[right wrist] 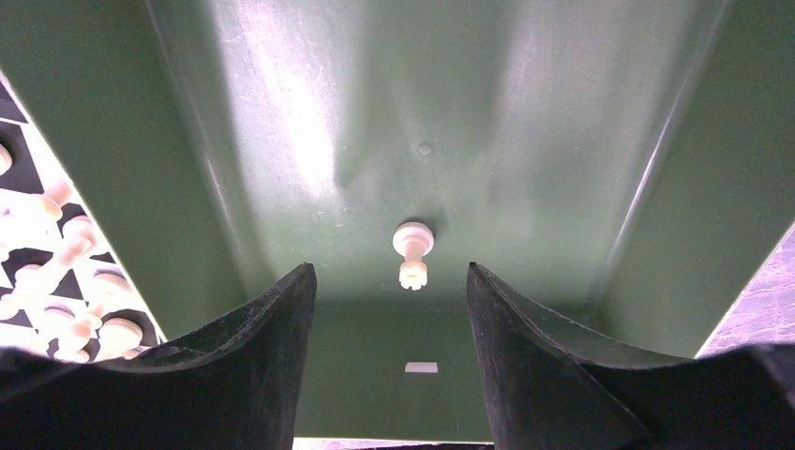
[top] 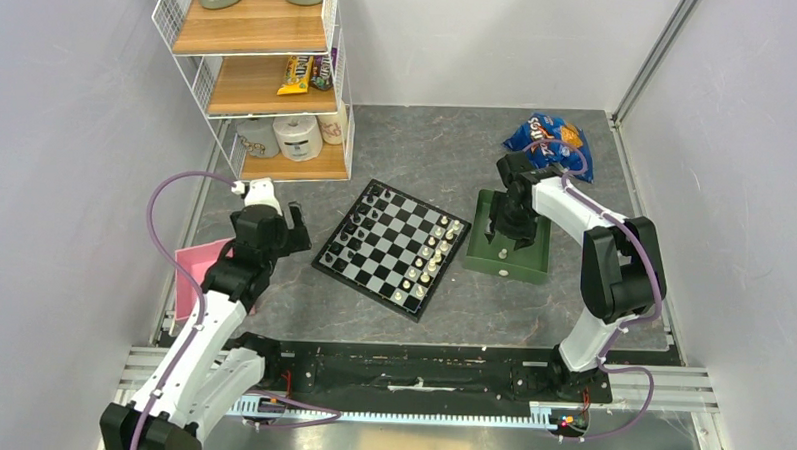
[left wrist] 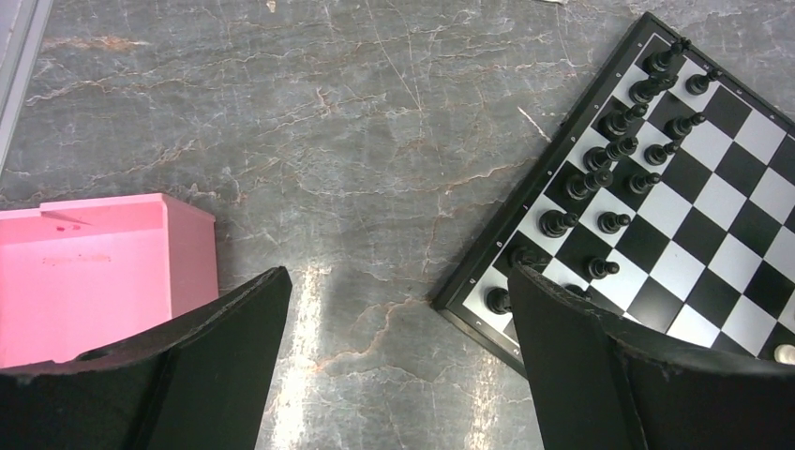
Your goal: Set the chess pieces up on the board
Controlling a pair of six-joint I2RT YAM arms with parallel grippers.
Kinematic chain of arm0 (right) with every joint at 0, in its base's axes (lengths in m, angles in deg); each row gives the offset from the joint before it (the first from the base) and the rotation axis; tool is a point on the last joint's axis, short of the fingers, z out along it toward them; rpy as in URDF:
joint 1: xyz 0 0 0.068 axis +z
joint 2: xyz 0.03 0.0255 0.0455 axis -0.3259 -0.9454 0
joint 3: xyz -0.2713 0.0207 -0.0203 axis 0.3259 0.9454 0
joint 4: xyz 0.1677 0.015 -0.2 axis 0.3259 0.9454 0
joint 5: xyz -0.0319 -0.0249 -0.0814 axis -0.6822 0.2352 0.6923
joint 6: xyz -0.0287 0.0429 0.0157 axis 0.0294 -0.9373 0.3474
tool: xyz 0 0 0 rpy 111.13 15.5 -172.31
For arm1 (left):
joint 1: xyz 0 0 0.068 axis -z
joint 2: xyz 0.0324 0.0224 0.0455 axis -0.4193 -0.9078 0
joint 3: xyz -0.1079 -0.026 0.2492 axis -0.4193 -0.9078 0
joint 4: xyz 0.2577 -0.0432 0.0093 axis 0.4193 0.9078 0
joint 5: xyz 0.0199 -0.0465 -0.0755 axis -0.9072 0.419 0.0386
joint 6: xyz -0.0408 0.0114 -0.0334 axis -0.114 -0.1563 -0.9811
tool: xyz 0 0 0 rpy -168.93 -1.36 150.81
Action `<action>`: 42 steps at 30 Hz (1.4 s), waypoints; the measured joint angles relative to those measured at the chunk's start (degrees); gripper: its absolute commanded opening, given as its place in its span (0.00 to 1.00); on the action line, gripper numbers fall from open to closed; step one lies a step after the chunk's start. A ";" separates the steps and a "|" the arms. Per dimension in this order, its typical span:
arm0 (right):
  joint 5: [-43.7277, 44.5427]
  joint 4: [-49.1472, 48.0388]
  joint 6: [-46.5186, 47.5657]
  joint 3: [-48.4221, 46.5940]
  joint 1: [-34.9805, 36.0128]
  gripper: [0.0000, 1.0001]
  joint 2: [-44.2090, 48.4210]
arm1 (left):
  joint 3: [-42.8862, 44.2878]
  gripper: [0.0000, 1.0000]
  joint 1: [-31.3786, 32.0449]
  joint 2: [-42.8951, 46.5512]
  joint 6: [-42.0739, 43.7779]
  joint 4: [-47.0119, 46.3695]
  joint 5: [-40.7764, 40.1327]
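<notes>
The board point(top: 394, 247) lies tilted in the middle of the table. Cream-white chess pieces point(top: 429, 251) line its right side and black ones its left. One more white piece point(right wrist: 412, 251) lies alone on the floor of the green tray point(right wrist: 525, 112), just right of the board. My right gripper point(right wrist: 389, 277) hangs open over that tray, the piece slightly ahead of its fingertips and apart from them. My left gripper point(left wrist: 398, 281) is open and empty above bare table, beside the board's left corner point(left wrist: 469, 291).
A pink box point(left wrist: 94, 272) sits close to my left gripper's left finger. A wire shelf point(top: 259, 80) with rolls and snacks stands at the back left. A blue crisp bag point(top: 550, 140) lies behind the green tray point(top: 528, 265). Walls close in both sides.
</notes>
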 measured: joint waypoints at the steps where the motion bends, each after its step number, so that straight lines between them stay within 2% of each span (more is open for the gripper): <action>1: -0.37 0.02 0.24 0.00 -0.09 0.67 0.00 | -0.50 0.94 0.00 -0.28 0.00 -0.83 -0.07; 7: -1.73 1.27 0.70 -0.04 -0.24 0.66 0.00 | -1.99 0.94 0.00 -2.95 -0.17 -4.42 -0.50; 16: -3.67 2.64 1.51 -0.90 -0.26 0.58 -1.42 | -1.99 0.93 0.00 -7.30 -0.20 -8.70 -1.40; 21: -3.67 2.89 1.97 -0.92 -0.28 0.48 -2.75 | -1.99 0.93 0.00 -8.72 -0.22 -9.29 -1.46; 23: -3.61 2.91 2.10 -0.92 -0.26 0.40 -2.82 | -1.99 0.93 0.00 -8.98 -0.24 -9.90 -1.44; 27: -3.21 2.93 2.56 -0.92 -0.28 0.32 -2.82 | -2.12 0.93 0.00 -9.05 -0.24 -10.23 -1.44; 33: -2.38 3.02 3.19 -0.92 -0.35 0.12 -2.82 | -2.99 0.93 0.00 -8.39 -0.26 -10.16 -1.44; 42: -2.01 3.80 3.37 -3.30 -0.57 0.09 -2.69 | -3.72 0.93 0.00 -5.40 -0.24 -9.29 -1.44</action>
